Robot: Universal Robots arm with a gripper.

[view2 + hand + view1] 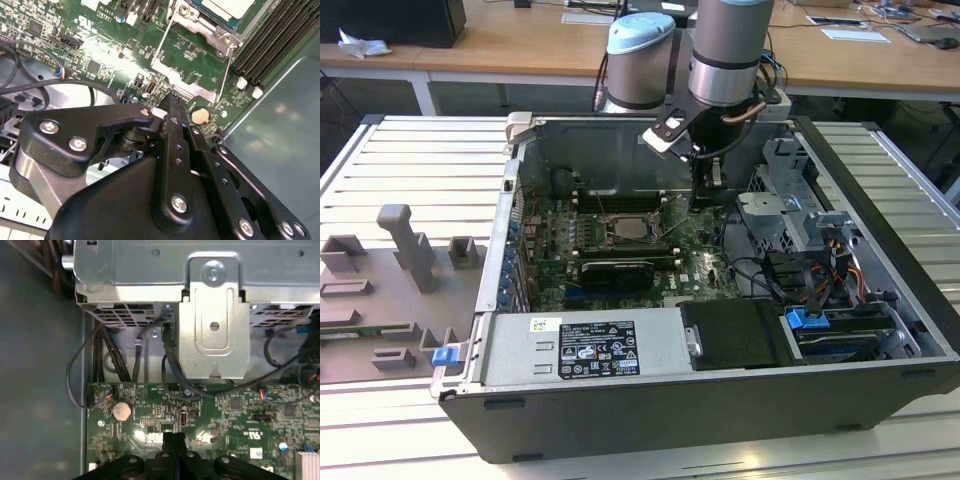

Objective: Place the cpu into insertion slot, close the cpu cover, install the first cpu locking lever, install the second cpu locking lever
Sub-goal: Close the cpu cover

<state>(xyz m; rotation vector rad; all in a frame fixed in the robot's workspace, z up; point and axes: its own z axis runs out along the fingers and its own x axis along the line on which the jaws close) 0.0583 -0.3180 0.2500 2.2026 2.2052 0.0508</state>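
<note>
Open computer case [880, 200] lying flat, motherboard [560, 235] facing up. The cpu [227, 6] sits in the insertion slot [612, 226], bordered by a silvery metal frame [192, 15]. The cover stands open.

In the exterior view the slot lies to the exterior view's left of the gripper [705, 200], near it but clearly apart. In the second wrist view the cpu lies beyond the gripper [171, 102], with board and part of the socket's metal between them.

The gripper's fingers [171, 439] are pressed together with only a thin seam between them. They hold nothing and hang over the board just beside the coin cell [121, 411], seen in both wrist views. Contact with the board cannot be told.

The cpu lies flat with its pale face up. It is square, so it has no long axis, and its edges run parallel to the black memory slots [265, 35] next to it.
</note>
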